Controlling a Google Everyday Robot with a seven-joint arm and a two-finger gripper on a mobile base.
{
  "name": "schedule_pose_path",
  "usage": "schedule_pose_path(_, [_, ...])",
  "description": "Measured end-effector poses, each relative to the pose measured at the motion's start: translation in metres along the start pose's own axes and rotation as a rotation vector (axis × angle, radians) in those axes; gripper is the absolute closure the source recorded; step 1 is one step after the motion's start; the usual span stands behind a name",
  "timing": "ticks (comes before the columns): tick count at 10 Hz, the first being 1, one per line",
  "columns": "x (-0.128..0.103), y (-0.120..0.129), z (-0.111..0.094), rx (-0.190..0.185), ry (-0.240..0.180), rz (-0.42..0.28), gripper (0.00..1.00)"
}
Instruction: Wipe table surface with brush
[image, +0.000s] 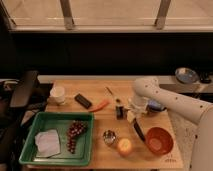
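The table surface (100, 117) is a light tan wooden top in the middle of the camera view. The brush (119, 111), long and black-handled with a pale part, is held in my gripper. My gripper (133, 110) hangs at the end of the white arm, low over the table.
The long black-handled brush is held by the gripper. Around it are an orange bowl (159, 141), a yellow fruit (124, 146), a metal cup (109, 136), a green tray (30, 150) with grapes and a cloth, a black block (83, 100), an orange piece (101, 105) and a white cup (58, 94).
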Motion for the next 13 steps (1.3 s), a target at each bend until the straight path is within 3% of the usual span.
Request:
schedule_pose_path(2, [-0.02, 0.018, 0.001, 0.002, -0.005, -0.039, 1.0])
schedule_pose_path(5, [-0.048, 0.071, 0.01, -0.015, -0.013, -0.124, 1.0])
schedule_pose_path(8, [-0.039, 0.093, 0.016, -0.026, 0.0, -0.127, 1.0])
schedule_pose_path(11, [-0.013, 0.08, 0.014, -0.027, 0.003, -0.085, 1.0])
schedule_pose_path(13, [0.013, 0.048, 0.006, -0.017, 0.003, -0.044, 1.0])
